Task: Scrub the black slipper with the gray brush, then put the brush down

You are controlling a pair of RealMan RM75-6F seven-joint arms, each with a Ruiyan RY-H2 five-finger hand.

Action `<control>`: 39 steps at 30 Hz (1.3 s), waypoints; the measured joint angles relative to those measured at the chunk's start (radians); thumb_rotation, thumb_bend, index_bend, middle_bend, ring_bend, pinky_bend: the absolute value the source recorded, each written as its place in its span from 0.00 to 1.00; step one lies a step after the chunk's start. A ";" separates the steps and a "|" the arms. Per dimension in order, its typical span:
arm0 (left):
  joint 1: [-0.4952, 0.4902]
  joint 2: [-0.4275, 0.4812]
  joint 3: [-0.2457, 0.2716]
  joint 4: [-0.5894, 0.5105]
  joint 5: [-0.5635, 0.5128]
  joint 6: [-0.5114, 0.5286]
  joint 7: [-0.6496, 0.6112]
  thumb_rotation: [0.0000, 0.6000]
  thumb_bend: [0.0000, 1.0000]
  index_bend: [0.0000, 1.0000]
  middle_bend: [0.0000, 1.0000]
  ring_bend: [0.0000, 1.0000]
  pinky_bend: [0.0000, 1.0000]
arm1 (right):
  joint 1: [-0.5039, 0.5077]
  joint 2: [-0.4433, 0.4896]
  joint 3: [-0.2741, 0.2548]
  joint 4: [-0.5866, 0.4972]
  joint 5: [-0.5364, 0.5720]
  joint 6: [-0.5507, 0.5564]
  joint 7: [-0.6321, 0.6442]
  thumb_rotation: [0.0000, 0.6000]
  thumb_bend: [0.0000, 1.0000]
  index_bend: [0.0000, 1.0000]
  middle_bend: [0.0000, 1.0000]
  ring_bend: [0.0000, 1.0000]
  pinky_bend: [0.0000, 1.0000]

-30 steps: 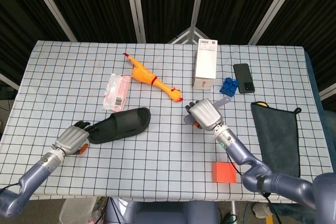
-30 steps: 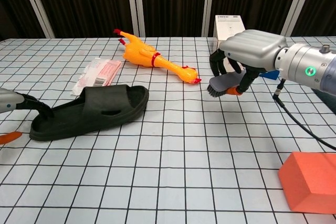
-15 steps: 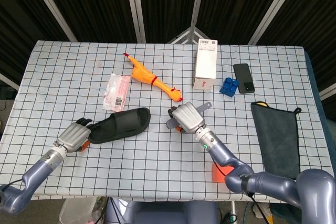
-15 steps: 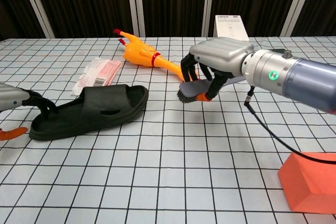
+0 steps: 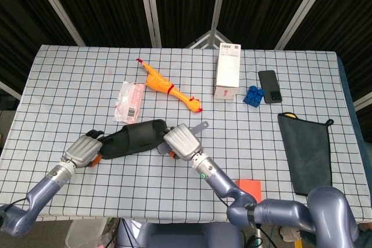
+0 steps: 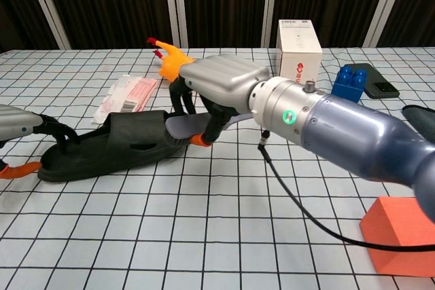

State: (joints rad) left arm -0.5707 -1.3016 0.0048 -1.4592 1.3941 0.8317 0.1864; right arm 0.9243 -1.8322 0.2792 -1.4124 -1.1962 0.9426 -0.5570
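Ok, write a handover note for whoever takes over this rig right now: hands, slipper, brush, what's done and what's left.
Right hand: holds the gray brush at the toe end of the black slipper.
Left hand: its fingers grip the slipper's heel end, steadying it on the table.
Done: brush picked up and brought to the slipper.
Cannot tell whether scrubbing has begun.
Left: scrub the slipper, then set the brush down on the table.
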 measured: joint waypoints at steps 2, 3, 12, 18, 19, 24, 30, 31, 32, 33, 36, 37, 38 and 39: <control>-0.001 0.001 0.000 -0.002 0.006 0.006 -0.006 1.00 0.67 0.17 0.20 0.11 0.14 | 0.019 -0.032 0.012 0.019 0.022 -0.002 -0.019 1.00 0.80 0.80 0.70 0.58 0.69; -0.001 0.001 0.000 -0.002 0.008 0.008 -0.007 1.00 0.67 0.17 0.20 0.11 0.14 | 0.027 -0.044 0.018 0.029 0.032 -0.003 -0.025 1.00 0.81 0.80 0.70 0.58 0.69; -0.007 0.005 0.005 -0.002 0.015 0.011 -0.026 1.00 0.67 0.17 0.20 0.11 0.14 | 0.067 -0.147 0.062 0.130 0.094 -0.005 -0.007 1.00 0.82 0.80 0.70 0.58 0.69; -0.011 0.002 0.012 0.001 0.023 0.008 -0.029 1.00 0.67 0.17 0.20 0.11 0.14 | 0.100 -0.210 0.098 0.211 0.109 0.005 0.022 1.00 0.82 0.80 0.70 0.58 0.69; -0.012 0.002 0.015 0.002 0.025 0.008 -0.026 1.00 0.67 0.17 0.20 0.11 0.14 | 0.107 -0.221 0.102 0.226 0.109 0.006 0.026 1.00 0.82 0.80 0.70 0.58 0.69; -0.013 0.003 0.031 -0.002 0.036 0.004 -0.008 1.00 0.67 0.17 0.20 0.11 0.14 | 0.126 -0.243 0.114 0.259 0.105 0.011 0.043 1.00 0.83 0.80 0.70 0.58 0.69; -0.013 0.004 0.043 -0.017 0.041 0.000 0.003 1.00 0.67 0.17 0.20 0.11 0.14 | 0.133 -0.254 0.120 0.266 0.102 0.024 0.052 1.00 0.83 0.80 0.70 0.58 0.69; -0.013 0.004 0.045 -0.018 0.042 0.002 0.007 1.00 0.67 0.17 0.20 0.11 0.14 | 0.134 -0.257 0.122 0.266 0.101 0.029 0.052 1.00 0.83 0.80 0.70 0.58 0.69; -0.013 0.004 0.046 -0.020 0.043 0.002 0.009 1.00 0.67 0.17 0.20 0.11 0.14 | 0.135 -0.259 0.122 0.266 0.100 0.032 0.052 1.00 0.83 0.80 0.70 0.58 0.69; -0.013 0.004 0.047 -0.021 0.043 0.003 0.012 1.00 0.67 0.17 0.20 0.11 0.14 | 0.136 -0.262 0.123 0.266 0.099 0.036 0.052 1.00 0.83 0.80 0.70 0.58 0.69; -0.012 0.002 0.050 -0.021 0.041 0.003 0.023 1.00 0.67 0.17 0.20 0.11 0.14 | 0.140 -0.277 0.128 0.267 0.097 0.053 0.049 1.00 0.83 0.80 0.70 0.58 0.69; -0.012 0.001 0.050 -0.021 0.038 0.003 0.027 1.00 0.68 0.17 0.20 0.11 0.14 | 0.142 -0.284 0.130 0.268 0.097 0.061 0.047 1.00 0.83 0.80 0.70 0.58 0.69; -0.012 0.001 0.051 -0.021 0.037 0.003 0.029 1.00 0.68 0.17 0.20 0.11 0.14 | 0.143 -0.290 0.132 0.269 0.096 0.067 0.047 1.00 0.83 0.80 0.70 0.59 0.69; -0.013 0.000 0.050 -0.021 0.035 0.003 0.031 1.00 0.69 0.17 0.20 0.11 0.14 | 0.145 -0.297 0.133 0.271 0.095 0.073 0.045 1.00 0.84 0.80 0.70 0.59 0.69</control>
State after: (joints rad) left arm -0.5834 -1.3013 0.0551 -1.4799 1.4289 0.8348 0.2179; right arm 1.0693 -2.1287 0.4121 -1.1418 -1.1014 1.0158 -0.5116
